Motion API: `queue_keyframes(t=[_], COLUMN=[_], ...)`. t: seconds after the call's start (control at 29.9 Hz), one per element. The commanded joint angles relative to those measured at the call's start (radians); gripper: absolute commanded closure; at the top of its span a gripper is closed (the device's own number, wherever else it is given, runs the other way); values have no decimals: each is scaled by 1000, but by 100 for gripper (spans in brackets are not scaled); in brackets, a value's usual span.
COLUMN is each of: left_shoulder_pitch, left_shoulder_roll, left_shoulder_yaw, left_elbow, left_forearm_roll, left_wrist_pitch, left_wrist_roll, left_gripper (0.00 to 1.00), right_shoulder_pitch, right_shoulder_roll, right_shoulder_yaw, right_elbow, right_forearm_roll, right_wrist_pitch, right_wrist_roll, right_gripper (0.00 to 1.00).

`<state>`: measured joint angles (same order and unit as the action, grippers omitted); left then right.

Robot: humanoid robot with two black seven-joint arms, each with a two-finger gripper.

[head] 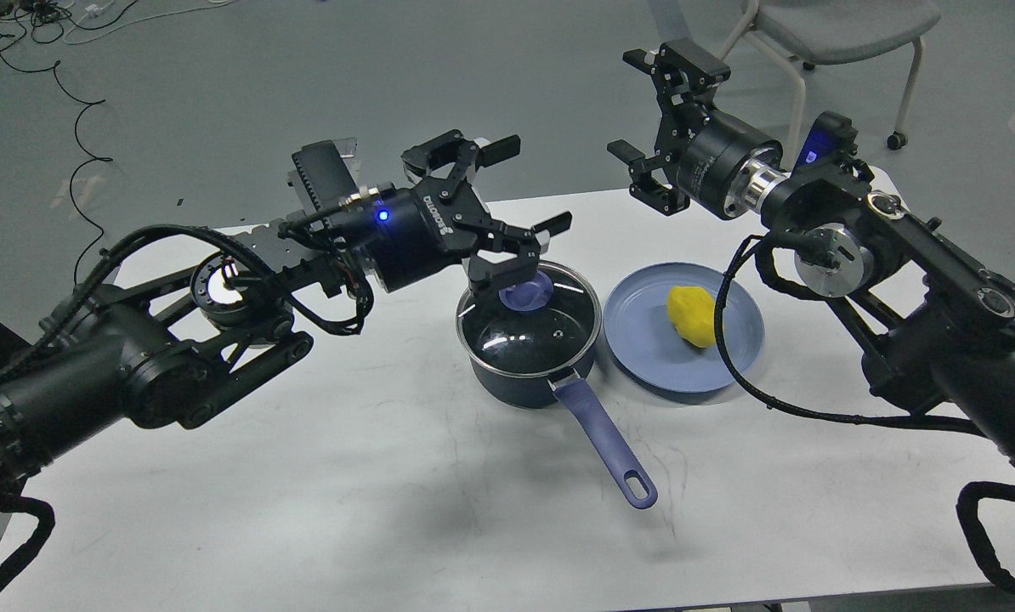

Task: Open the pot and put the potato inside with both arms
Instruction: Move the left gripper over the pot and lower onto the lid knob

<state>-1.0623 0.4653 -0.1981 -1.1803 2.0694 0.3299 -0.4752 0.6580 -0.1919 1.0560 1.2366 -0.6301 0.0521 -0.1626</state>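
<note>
A dark blue pot (516, 384) with a glass lid (529, 330) and a purple knob (524, 295) stands mid-table, its purple handle (605, 442) pointing toward me. A yellow potato (693, 316) lies on a blue plate (656, 365) just right of the pot. My left gripper (529, 187) is open, hovering just above and behind the lid knob, partly hiding it. My right gripper (648, 110) is open and empty, held high behind the plate, well above the table.
The white table (303, 476) carries the pot and the plate. A grey chair (839, 34) stands on the floor behind the right arm. Cables (74, 110) lie on the floor at the back left. A cable from my right arm (728, 357) hangs over the plate's right edge.
</note>
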Motion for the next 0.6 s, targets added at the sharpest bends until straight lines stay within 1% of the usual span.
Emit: queue_keyframes(t=[0.0,0.07,0.17,0.33,0.47,0.53,0.57], left_shoulder_pitch=[-1,-2,-2,1,4,13,13], left_shoulder_roll=[-33,-68,-74,-100,-135,-157,-157], left_shoulder_yaw=[8,25,40,36,37,37,37], left_elbow=[1,7,10,8,24,69,70], left_forearm_roll=[26,58,112,109,34,-30,-31], left_wrist_pitch=[0,1,1,1,0,-5,-5], left_wrist_roll=[-3,-6,-11,-10,-5,-2,-2], left_gripper=[2,2,2,2,2,2,2], right_shoulder_pitch=[0,0,2,0,0,0,0], right_shoulder_roll=[0,0,-1,-18,-31,-47,-47], right_shoulder_yaw=[-11,-16,-13,-14,-16,-16,-16], right_elbow=[0,0,-2,-2,-2,-6,-6], right_forearm_roll=[0,0,0,0,-2,-2,-2], right_wrist_pitch=[0,0,0,0,2,5,5], right_wrist_roll=[0,0,0,0,0,0,0], right_gripper=[0,0,0,0,0,0,0])
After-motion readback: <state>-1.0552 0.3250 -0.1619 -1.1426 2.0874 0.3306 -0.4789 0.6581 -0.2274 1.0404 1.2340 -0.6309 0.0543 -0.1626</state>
